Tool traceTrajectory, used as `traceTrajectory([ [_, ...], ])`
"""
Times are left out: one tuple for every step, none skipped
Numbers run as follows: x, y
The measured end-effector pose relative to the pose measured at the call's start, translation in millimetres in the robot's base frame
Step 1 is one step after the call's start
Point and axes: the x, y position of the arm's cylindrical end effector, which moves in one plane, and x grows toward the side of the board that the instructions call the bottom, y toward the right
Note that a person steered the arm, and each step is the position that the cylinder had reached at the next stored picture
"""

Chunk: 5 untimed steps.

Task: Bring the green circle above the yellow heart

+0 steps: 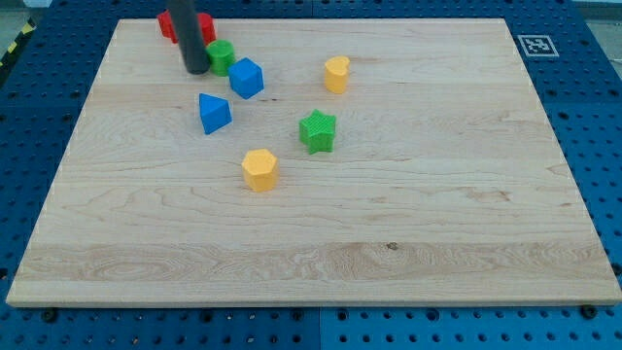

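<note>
Board [389,262] notes, clock faces read on the view, twelve at its top.

My tip [195,70] sits near the board's top-left region, at about ten o'clock from board centre. No jaws here, only a bare rod: nothing is clasped, nothing can be; contact is by pushing alone.

The green circle [223,55] lies just beside my tip, at roughly two o'clock from it, close enough that I cannot tell whether they touch. The rod's shaft hides part of its left side. A blue cube [247,78] sits just beside the circle at its four o'clock.

The yellow heart [336,74] stands well apart, at about three to four o'clock from the circle. The goal spot, above the heart, lies nearly due three o'clock from the circle.

Judgement: I am on the circle's nine-o'clock side, so a push toward three o'clock suits. Risk: the blue cube may be clipped, and the round block may roll off my line.

Others: red blocks [170,24] behind the rod, shape unclear; blue triangle-like block [214,112]; green star [318,130]; yellow hexagon-like block [259,168].
</note>
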Motion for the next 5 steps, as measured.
traceTrajectory([
  [-20, 32],
  [-41, 65],
  [-62, 93],
  [-67, 127],
  [-67, 161],
])
